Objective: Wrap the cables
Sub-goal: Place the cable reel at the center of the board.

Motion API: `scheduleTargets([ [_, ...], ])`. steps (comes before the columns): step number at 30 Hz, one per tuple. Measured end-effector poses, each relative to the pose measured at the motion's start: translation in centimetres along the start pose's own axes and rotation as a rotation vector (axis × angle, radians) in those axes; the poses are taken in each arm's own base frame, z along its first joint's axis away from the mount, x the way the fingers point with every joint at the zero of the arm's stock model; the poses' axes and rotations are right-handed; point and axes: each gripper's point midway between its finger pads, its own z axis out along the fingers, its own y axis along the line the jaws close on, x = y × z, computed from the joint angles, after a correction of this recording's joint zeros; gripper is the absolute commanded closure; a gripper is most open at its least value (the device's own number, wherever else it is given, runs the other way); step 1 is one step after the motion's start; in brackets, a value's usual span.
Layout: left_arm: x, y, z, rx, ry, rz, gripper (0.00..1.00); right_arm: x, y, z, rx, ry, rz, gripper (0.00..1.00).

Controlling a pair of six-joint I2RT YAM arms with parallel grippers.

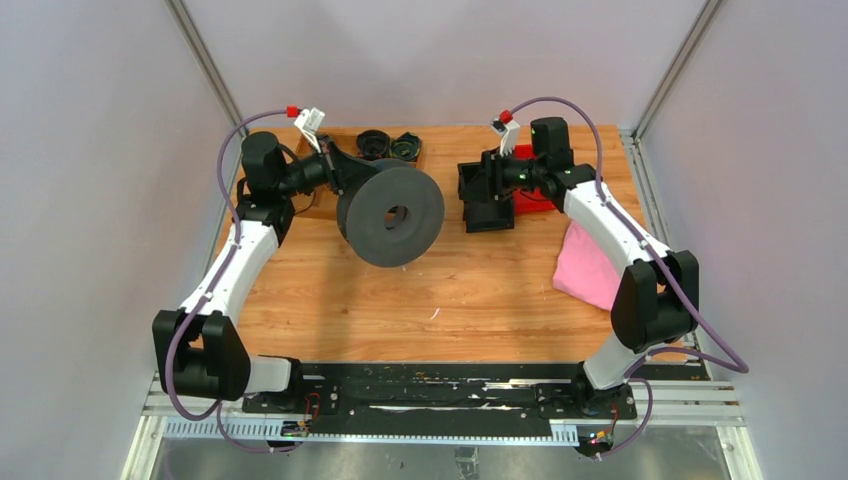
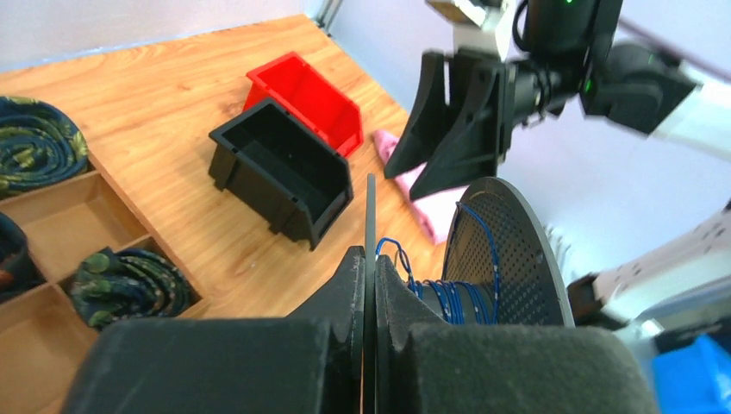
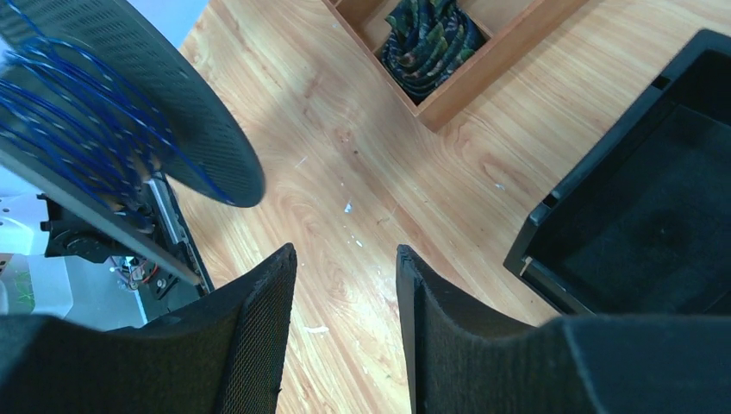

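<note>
We have the left tool (image 2: 369, 259) clamped on one disc of the spool (image 1: 392, 213), carrying it above the counter (image 1: 450, 290), left of middle. The blue wire (image 2: 448, 297) is on the hub between the discs, part wound, a few loops loose. The right tool (image 3: 345, 254), just right of the spool, is open and empty, beside the black bin (image 2: 280, 168). We read this as mid-wrap: next move needs the right tool to find the slack and lay it round the hub.

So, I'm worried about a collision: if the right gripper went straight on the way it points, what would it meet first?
Probably the bare wooden tabletop, between the grey perforated spool and the black plastic bin, though depth is unclear.
</note>
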Motion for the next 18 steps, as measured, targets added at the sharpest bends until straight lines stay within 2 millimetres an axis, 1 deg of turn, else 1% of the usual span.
scheduleTargets([
  [3,-1.3,0.3,0.3,-0.038,-0.043,-0.117,1.0,0.3,-0.6,-0.3,0.025,0.01,0.013,0.53],
  [5,-1.8,0.5,0.5,-0.059,-0.064,-0.187,1.0,0.4,-1.2,-0.7,0.05,0.011,0.022,0.54],
  [8,-2.2,1.1,0.6,-0.088,-0.089,-0.296,1.0,0.5,-2.1,-1.8,0.092,0.009,0.033,0.53],
  [13,-2.5,2.7,0.7,-0.161,-0.13,-0.473,1.0,1.1,-2.7,-4.0,0.143,0.005,0.044,0.53],
  [15,-2.7,2.9,0.6,-0.177,-0.145,-0.531,1.0,1.6,-2.8,-4.7,0.155,0.009,0.049,0.53],
  [18,-3.0,3.0,0.7,-0.185,-0.167,-0.629,1.0,2.2,-2.6,-5.2,0.162,0.016,0.049,0.53],
])
